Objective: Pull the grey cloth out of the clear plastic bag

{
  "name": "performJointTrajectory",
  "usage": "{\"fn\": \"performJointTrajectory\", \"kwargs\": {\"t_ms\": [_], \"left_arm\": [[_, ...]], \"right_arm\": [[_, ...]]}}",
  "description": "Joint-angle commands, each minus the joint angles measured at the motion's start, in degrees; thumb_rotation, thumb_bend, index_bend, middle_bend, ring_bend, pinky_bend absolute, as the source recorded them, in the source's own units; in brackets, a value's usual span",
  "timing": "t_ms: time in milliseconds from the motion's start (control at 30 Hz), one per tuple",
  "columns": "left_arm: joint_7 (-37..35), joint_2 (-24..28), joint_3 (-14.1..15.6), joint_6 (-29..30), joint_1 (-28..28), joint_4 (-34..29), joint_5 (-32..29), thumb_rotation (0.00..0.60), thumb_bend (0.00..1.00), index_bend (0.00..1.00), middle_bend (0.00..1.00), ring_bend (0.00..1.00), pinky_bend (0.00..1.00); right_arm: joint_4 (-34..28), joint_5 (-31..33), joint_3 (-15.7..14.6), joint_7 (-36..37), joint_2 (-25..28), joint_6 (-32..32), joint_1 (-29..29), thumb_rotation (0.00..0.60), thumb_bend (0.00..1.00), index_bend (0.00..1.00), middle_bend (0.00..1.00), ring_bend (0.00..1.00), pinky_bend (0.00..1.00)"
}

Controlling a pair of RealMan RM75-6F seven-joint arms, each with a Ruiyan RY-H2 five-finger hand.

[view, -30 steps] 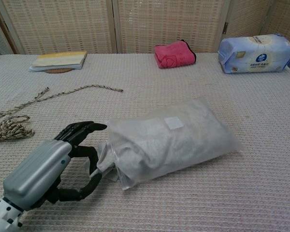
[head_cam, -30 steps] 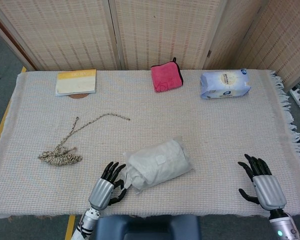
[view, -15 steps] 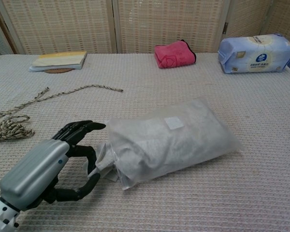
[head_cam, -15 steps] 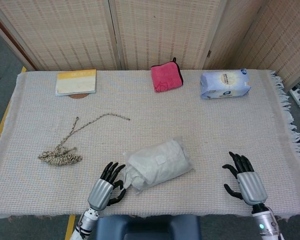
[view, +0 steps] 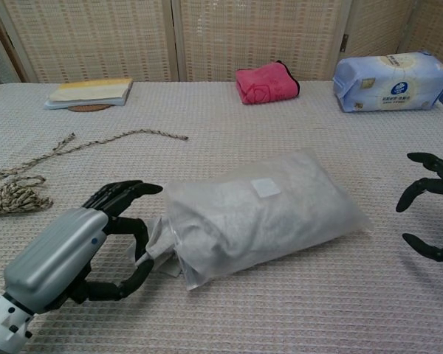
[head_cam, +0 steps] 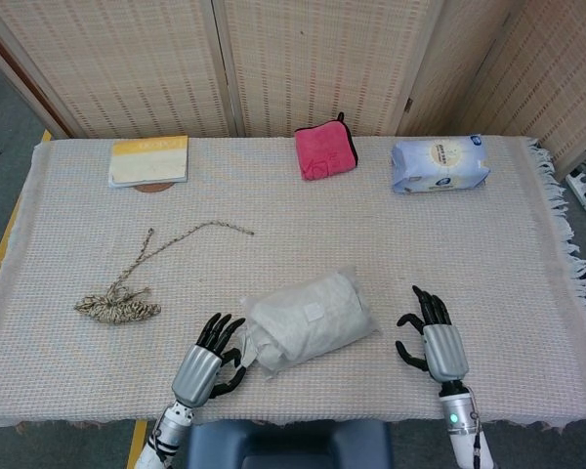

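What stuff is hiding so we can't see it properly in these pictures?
- Grey cloth: mostly veiled by the clear plastic bag in both views; only a corner pokes out.
- Left hand: chest view, its own fingers hide whether it pinches that corner.
- Right hand: cut by the chest view's right edge.
- Brown thing: under the yellow book.

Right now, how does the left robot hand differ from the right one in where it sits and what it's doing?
The left robot hand sits at the open end of the plastic bag, fingers curled round the grey cloth sticking out there; the right robot hand is clear of the bag's far end, touching nothing. The left one shows mostly its silver back in the chest view; the right one shows only dark fingers at the frame edge. Only the right one has spread fingers.
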Motion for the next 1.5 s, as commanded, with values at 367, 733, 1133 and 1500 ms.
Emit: {"fn": "performJointTrajectory", "kwargs": {"t_ms": [367,733,1133,1500], "left_arm": [[0.2,0.3,-0.6,-0.2,-0.7,0.4,-0.3,0.6,0.59,0.8,0.15,0.0,0.0],[1.0,0.8,-0.8,-0.7,-1.0,-0.3,-0.5,0.6,0.59,0.8,0.15,0.0,0.0],[0.9,1.2,-1.0,-0.6,-1.3,-0.6,-0.6,0.6,0.59,0.8,0.15,0.0,0.0],[0.6,1.8,-1.7,-0.3,-1.5,-0.5,-1.1,0.6,0.59,0.8,0.15,0.0,0.0]], "right_arm": [[5.7,1.0,0.7,2.6,-6.5,-1.0,2.4,0.6,0.3,0.46,0.0,0.0,0.0],[10.0,1.6,2.2,3.0,-10.4,-0.1,3.9,0.6,0.33,0.52,0.01,0.0,0.0],[10.7,2.3,2.6,3.5,-11.0,-0.2,4.8,0.6,0.41,0.58,0.03,0.0,0.0],[10.4,2.8,2.5,3.3,-10.2,0.1,4.7,0.6,0.48,0.67,0.07,0.0,0.0]]}}
